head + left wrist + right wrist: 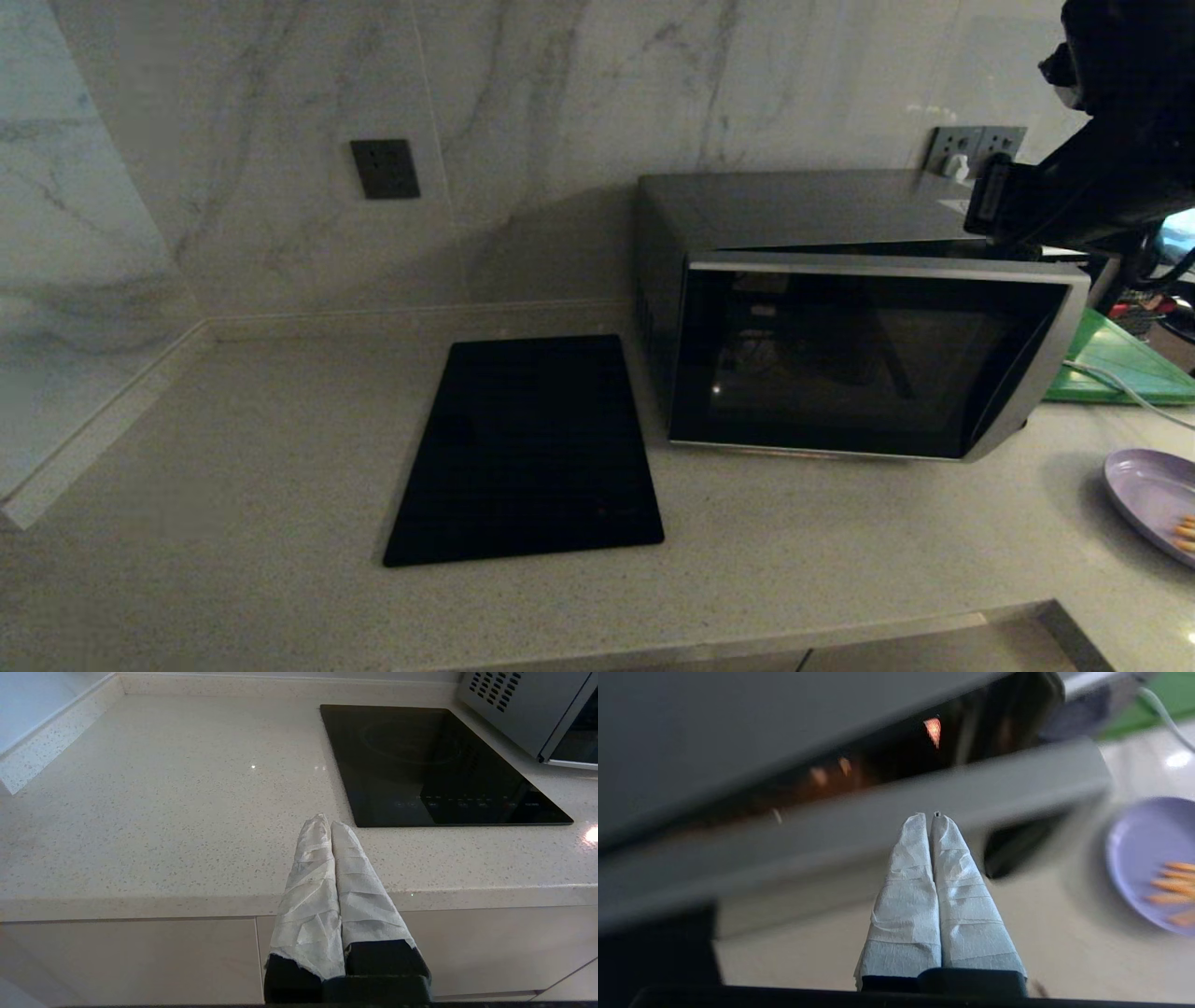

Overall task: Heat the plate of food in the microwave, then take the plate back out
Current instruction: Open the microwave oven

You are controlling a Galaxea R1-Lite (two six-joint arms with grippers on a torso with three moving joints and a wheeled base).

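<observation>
Microwave door part open, plate of food not in yet.

The microwave (pixel 840 308) sits on the tabletop (pixel 233 485) w/ its door (pixel 868 364) swung out a bit on the right side. The right gripper (pixel 930 816) is up by the top edge of that door, fingers (pixel 908 868) pressed together, holding nothing. The plate of food (pixel 1153 490) is on the tabletop near the front right of the microwave, well apart from the door. It looks light, stiff & maybe slippery; the orange sticks could roll off if it tips. Best to pinch the rim & keep it flat. The left gripper (pixel 331 823) hangs parked by the tabletop edge, near the black cooktop (pixel 527 448), fingers shut too. A green board (pixel 1120 359) lies behind the door.
</observation>
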